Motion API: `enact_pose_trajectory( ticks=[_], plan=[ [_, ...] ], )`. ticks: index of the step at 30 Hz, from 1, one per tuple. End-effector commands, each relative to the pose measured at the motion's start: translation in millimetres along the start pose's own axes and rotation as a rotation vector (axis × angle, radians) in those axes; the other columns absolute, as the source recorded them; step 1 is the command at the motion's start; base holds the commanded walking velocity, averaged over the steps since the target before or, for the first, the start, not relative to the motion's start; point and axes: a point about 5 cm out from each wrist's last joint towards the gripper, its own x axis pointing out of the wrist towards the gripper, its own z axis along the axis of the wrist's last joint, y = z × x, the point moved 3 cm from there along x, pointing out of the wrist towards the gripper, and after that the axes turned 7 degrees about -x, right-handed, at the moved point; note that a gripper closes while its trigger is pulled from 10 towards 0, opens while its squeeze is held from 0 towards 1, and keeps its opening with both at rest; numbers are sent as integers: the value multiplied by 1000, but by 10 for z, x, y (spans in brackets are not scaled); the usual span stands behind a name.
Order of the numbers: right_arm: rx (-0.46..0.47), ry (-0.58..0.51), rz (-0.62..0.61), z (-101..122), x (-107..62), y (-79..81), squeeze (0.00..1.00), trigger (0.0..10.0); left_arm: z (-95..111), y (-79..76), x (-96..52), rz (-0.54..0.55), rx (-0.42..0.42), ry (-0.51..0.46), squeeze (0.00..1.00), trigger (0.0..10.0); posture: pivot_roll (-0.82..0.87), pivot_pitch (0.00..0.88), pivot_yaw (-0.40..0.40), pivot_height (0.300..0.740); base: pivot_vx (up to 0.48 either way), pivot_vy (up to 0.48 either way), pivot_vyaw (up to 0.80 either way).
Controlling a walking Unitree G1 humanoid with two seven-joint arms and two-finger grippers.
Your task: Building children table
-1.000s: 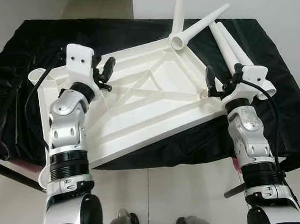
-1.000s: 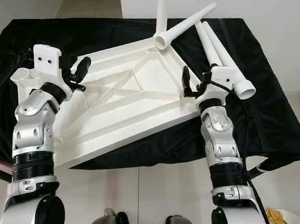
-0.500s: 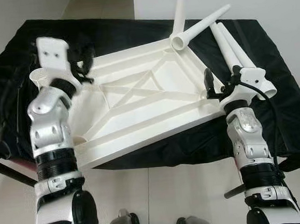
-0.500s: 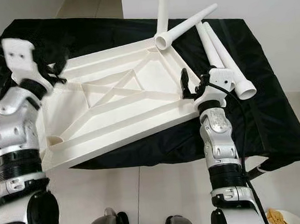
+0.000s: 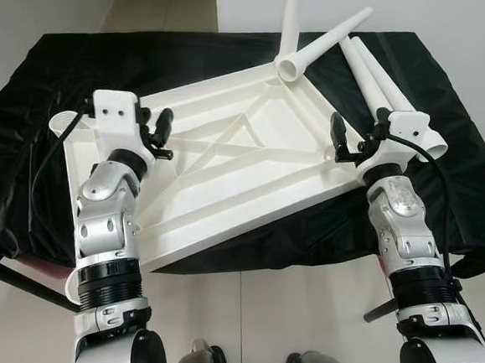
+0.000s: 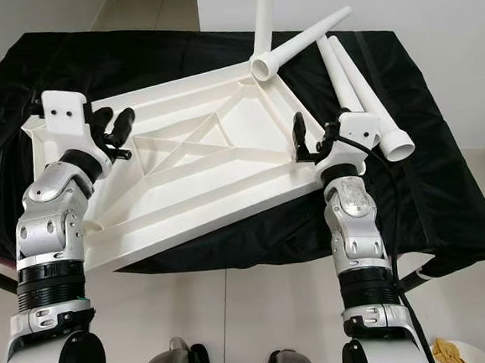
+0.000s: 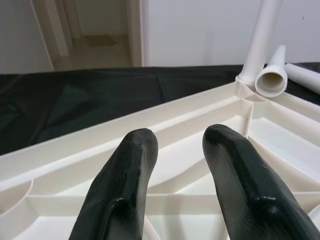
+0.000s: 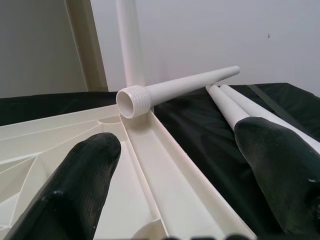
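Note:
A white plastic tabletop point(image 5: 226, 183) lies upside down on a black-covered table, showing its ribbed underside. One white leg point(image 5: 292, 13) stands upright in the far corner socket. A second leg point(image 5: 324, 42) lies tilted against that corner, its threaded mouth facing me. Two more legs point(image 5: 368, 71) lie side by side on the cloth to the right. My left gripper point(image 5: 156, 134) hovers over the tabletop's left part, open, with nothing between its fingers point(image 7: 125, 185). At the tabletop's right corner my right gripper point(image 5: 358, 134) stands wide open and empty.
The black cloth point(image 5: 42, 88) hangs over the table's edges. Pale floor tiles point(image 5: 262, 323) and my feet are below the near edge. A black metal table leg point(image 5: 20, 287) slants at the lower left. A white wall rises behind the table.
Half a second ago my left arm was raised and swung out to the left. It has since come back over the tabletop's left part. The right arm has barely moved.

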Motion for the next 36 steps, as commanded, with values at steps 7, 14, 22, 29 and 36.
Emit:
enact_pose_trajectory(
  ticks=[7, 14, 22, 29, 36],
  plan=[
    [0, -14, 11, 56, 31, 33, 0, 10000, -12, -79, -36, -15, -13, 5, 0, 10000, -5, 88, 27, 740, 0, 0, 0],
    [-3, -16, 19, 61, 49, 40, 0, 10000, 8, -90, -55, -5, -12, -4, 0, 10000, 5, 94, 18, 740, 0, 0, 0],
    [-5, -17, 32, 65, 74, 71, 0, 10000, 25, -97, -71, 2, -12, -11, 0, 10000, 10, 90, 8, 740, 0, 0, 0],
    [-5, -19, 36, 75, 94, 74, 0, 10000, 35, -98, -70, 8, -15, -18, 0, 10000, 11, 86, 1, 740, 0, 0, 0],
    [-5, -22, 42, 86, 122, 78, 0, 10000, 69, -88, -65, 16, -14, -34, 0, 10000, 18, 79, -8, 740, 256, 0, 0]
  ],
)
